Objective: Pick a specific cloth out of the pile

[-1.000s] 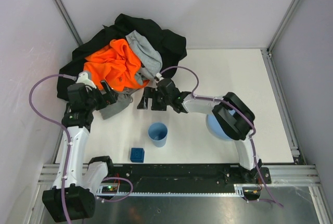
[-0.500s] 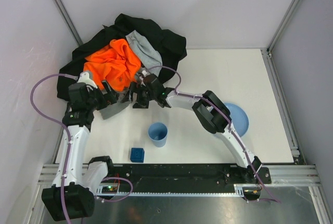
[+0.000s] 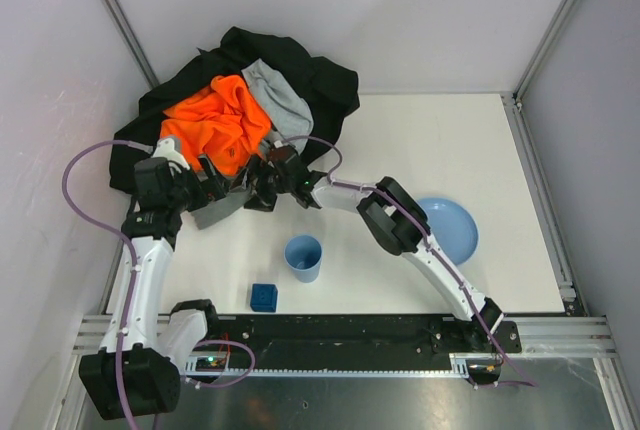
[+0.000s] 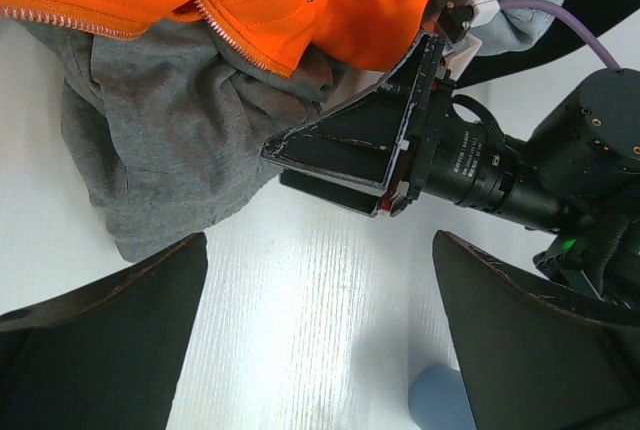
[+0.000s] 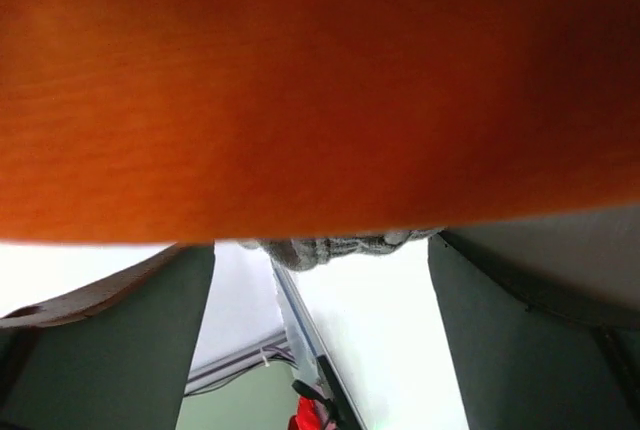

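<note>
From above, the dark grey cloth [image 3: 222, 206] lies on the desk [image 3: 450, 170] at the near-left fringe of the pile [image 3: 310, 80], between left gripper [image 3: 210, 182] and right gripper [image 3: 258, 188]; the left wrist view shows both spread wide, holding nothing; the right wrist view, under a blurred orange jacket [image 5: 320, 100], glimpses grey ahead, so grasping and pulling remain.

Light: bright, even, diffuse, from overhead. Shadows: soft, short, beside blue cup [image 3: 303, 257] and under arms. Glare: pale sheen on white table [image 4: 290, 310], left wrist view. Focus: 2 views sharp; right wrist view blurred, orange cloth [image 5: 320, 100] a smeared band close to the lens. Pile [image 3: 240, 110]: black folds show little detail.
</note>
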You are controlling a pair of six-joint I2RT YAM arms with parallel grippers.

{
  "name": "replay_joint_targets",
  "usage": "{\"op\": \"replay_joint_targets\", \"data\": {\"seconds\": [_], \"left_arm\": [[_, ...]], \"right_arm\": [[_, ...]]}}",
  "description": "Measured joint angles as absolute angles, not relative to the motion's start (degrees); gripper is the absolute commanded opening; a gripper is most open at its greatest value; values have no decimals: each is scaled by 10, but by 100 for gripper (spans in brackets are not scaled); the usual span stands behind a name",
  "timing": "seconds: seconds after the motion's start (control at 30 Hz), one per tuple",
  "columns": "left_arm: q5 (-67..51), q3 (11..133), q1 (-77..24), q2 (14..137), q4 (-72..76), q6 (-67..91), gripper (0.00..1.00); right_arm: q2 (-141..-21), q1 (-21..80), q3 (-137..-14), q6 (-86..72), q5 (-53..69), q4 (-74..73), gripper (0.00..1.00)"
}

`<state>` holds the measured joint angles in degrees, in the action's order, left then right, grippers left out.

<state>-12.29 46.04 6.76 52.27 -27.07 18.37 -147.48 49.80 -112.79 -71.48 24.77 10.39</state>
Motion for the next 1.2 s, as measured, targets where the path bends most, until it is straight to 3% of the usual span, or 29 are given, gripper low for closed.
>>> {"op": "replay_joint_targets", "data": {"seconds": [0.23, 0.47, 0.53, 0.77, 1.2], "left_arm": [[-123, 460, 66, 526, -271, 183, 100], [-123, 460, 64, 526, -271, 180, 100], [-123, 460, 63, 526, -271, 180, 100], [-123, 460, 62, 526, -271, 179, 100], [-123, 460, 61, 526, -271, 179, 100]], "right_arm": [[-1493, 499, -1134, -750, 242, 120, 61], [-1506, 499, -1137, -766, 234, 131, 14], [-1508, 499, -1138, -770, 232, 134, 5], [-1511, 499, -1129, -770, 234, 153, 0], [-1382, 488, -902, -738, 222, 218, 0]]}}
